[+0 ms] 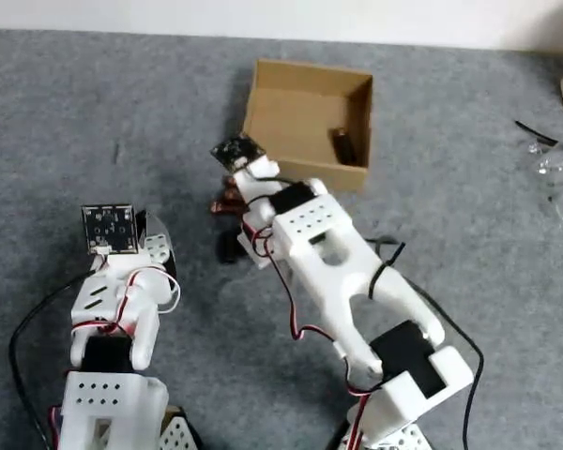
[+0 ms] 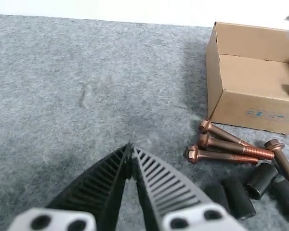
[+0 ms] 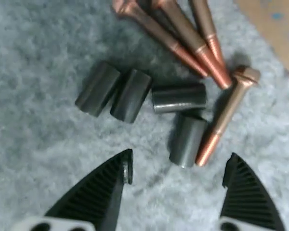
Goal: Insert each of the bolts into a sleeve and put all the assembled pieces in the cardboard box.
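The grey worktop (image 1: pixel 469 234) carries the cardboard box (image 2: pixel 245 108), and one dark piece (image 1: pixel 343 145) lies inside it. The right gripper (image 3: pixel 179 161) hangs near the box, fingers wide apart and empty. The left gripper (image 2: pixel 131 151) is farther from the box, fingers pressed together and holding nothing. Four bolts (image 2: pixel 221 144) lie just beside the box, and four sleeves (image 3: pixel 178 97) beside them.

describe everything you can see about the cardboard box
The cardboard box is an open-topped carton of plain brown board, with faint blue print on one outer wall. It stands upright on the grey mat. Inside, against one wall, lies one dark piece with a copper end, seemingly a sleeved bolt. Loose bolts lie just outside its near wall, not touching it.
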